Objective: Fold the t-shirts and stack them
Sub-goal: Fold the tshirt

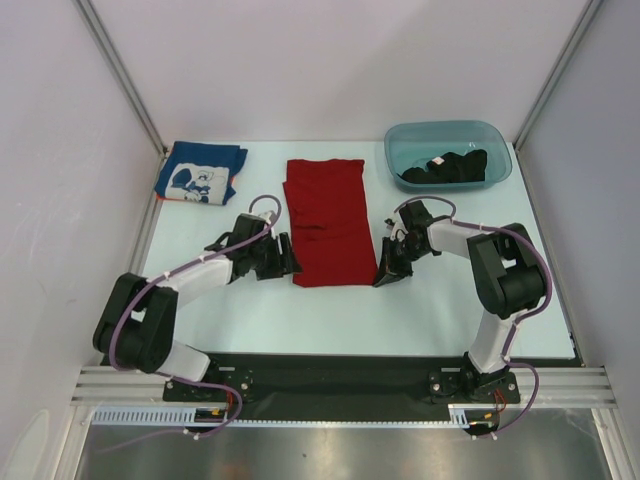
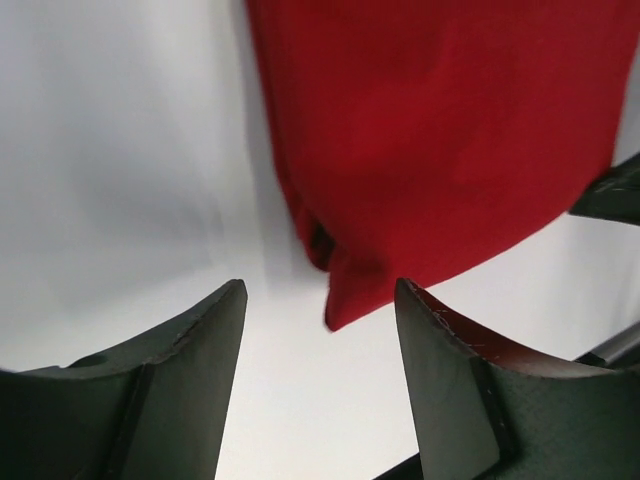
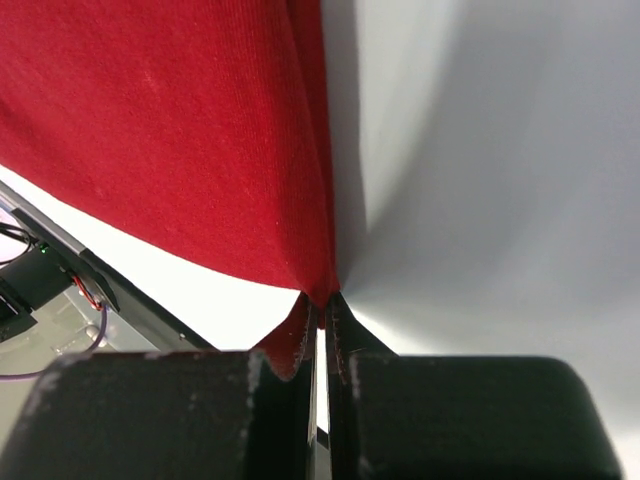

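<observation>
The red t-shirt [image 1: 328,220] lies folded in a long strip at the table's middle. My right gripper [image 1: 384,277] is shut on its near right corner [image 3: 318,285], the cloth pinched between the jaws. My left gripper [image 1: 291,262] is open at the near left corner [image 2: 345,300], which sits just ahead of the gap between the fingers, not held. The blue t-shirt with white print [image 1: 200,173] lies folded at the back left. The black t-shirt [image 1: 450,166] sits crumpled in the teal tub [image 1: 400,142].
The teal tub stands at the back right. Side walls with metal posts [image 1: 120,75] close in the table. A black rail [image 1: 330,375] with the arm bases runs along the near edge.
</observation>
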{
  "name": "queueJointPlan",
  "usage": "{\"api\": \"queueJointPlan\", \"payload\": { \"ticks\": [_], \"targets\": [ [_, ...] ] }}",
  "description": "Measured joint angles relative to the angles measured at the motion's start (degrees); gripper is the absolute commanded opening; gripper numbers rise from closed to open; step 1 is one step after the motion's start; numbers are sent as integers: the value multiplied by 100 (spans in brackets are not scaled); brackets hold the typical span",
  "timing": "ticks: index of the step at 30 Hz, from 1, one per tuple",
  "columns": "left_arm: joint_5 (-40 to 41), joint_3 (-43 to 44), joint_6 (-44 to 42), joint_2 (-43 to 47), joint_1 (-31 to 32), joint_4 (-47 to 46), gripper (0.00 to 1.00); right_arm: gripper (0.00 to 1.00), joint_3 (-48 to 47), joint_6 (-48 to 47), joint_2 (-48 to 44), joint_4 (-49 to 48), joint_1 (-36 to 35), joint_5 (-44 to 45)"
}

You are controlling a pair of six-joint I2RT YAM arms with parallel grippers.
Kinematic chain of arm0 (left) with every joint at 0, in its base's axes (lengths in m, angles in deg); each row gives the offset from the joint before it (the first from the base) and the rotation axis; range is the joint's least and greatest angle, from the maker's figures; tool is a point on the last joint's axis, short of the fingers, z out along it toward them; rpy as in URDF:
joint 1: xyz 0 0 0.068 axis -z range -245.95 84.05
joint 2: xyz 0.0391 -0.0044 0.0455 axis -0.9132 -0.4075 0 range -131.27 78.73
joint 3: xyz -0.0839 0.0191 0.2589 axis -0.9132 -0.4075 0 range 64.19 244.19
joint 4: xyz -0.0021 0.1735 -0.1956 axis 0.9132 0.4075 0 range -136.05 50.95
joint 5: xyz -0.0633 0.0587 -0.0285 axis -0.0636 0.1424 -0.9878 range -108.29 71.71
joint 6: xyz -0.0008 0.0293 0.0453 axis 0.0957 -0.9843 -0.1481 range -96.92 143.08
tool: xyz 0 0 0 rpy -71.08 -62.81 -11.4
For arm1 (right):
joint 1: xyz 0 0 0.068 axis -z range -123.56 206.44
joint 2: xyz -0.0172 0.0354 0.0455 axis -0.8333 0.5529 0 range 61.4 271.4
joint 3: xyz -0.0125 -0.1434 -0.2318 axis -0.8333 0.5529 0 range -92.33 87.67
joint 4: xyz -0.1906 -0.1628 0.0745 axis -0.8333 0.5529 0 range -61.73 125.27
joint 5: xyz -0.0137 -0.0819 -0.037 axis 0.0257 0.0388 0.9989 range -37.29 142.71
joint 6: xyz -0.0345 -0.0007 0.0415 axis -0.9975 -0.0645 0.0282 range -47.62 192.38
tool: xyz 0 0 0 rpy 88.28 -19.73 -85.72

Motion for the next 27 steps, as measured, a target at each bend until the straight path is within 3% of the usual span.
{"api": "queueJointPlan", "payload": {
  "ticks": [12, 27],
  "targets": [
    [-669, -7, -13, -621, 0, -911, 68, 0, 0, 2, 46, -11, 24, -103],
    [-1172, -240, 66, -625, 4, -1781, 67, 0, -17, 4, 111, -17, 39, -205]
  ]
}}
